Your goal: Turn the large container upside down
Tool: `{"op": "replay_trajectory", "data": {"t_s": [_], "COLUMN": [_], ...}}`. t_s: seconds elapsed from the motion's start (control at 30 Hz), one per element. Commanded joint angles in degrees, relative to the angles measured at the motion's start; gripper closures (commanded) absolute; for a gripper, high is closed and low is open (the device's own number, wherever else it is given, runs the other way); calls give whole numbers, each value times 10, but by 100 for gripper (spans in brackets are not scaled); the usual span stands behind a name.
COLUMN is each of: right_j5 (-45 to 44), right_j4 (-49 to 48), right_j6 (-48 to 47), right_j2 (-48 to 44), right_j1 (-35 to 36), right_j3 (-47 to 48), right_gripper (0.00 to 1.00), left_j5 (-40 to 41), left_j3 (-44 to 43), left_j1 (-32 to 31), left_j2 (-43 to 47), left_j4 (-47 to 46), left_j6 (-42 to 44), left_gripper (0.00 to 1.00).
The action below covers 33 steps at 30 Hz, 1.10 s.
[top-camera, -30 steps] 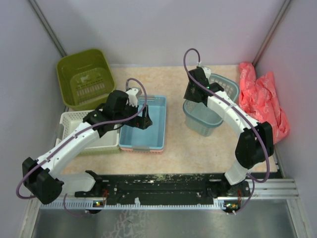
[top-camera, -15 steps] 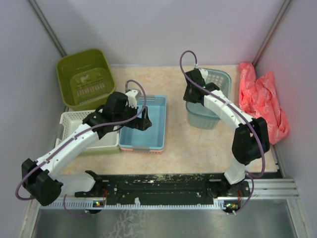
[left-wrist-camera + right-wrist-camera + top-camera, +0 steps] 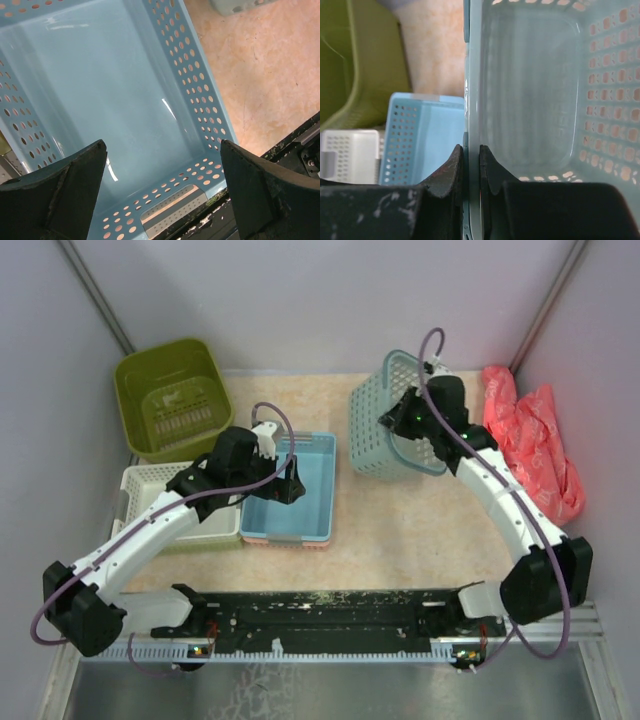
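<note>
The large container (image 3: 170,398) is an olive-green tub standing upright, mouth up, in the back left corner; it also shows in the right wrist view (image 3: 355,65). Neither gripper touches it. My right gripper (image 3: 405,420) is shut on the rim of the teal lattice basket (image 3: 375,435) and holds it tipped on its side above the table. In the right wrist view the gripper (image 3: 471,165) pinches the basket wall (image 3: 530,100). My left gripper (image 3: 290,485) is open and empty above the blue tray (image 3: 315,475), as the left wrist view (image 3: 162,185) shows.
The blue perforated tray (image 3: 100,90) sits mid-table on a pink one. A white basket (image 3: 145,485) rests on a pale-green tray (image 3: 200,538) at the left. A red plastic bag (image 3: 530,440) lies at the right wall. Walls close in on both sides.
My right gripper has lifted the teal basket and tipped it onto its side. The left arm and the olive tub have not moved.
</note>
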<state>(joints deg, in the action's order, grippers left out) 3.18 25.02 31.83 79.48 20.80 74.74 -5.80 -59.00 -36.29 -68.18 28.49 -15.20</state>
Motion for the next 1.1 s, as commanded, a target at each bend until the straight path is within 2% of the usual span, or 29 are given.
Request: {"op": "replay_trajectory", "data": {"t_s": [0.0,0.17,0.33,0.4,0.43,0.53,0.63,0.77,0.87,1.07], "right_j5": [194,403,425,382,337,185,103,37,-45,-103], "right_j4": [-179,-281,-239,-165,-118,-2,39,67,94,121], "right_j6": [36,73,63,30,-1,-72,-96,-107,-122,-148], "right_j2": [-54,-43,-14,2,11,27,19,-15,-39,-59], "right_j1": [-93,-173,-225,-243,-245,-246,-246,-233,-210,-181], "right_j3": [-75,-150,-176,-165,-152,-108,-84,-63,-49,-36], "right_gripper": [100,100,100,100,94,70,49,38,33,35], "left_j5": [-6,-12,-29,-34,-35,-38,-39,-44,-53,-58], "left_j3": [6,14,9,12,14,13,13,10,4,-1], "left_j1": [-2,-2,-2,-2,-2,-2,-2,-2,-2,-2], "left_j2": [15,9,2,6,7,9,6,-1,-11,-18], "left_j4": [-17,-23,-27,-37,-41,-42,-43,-51,-53,-52], "left_j6": [-1,0,-5,-7,-7,-6,-6,-9,-11,-12], "left_gripper": [1,1,1,1,1,1,1,1,1,1]}}
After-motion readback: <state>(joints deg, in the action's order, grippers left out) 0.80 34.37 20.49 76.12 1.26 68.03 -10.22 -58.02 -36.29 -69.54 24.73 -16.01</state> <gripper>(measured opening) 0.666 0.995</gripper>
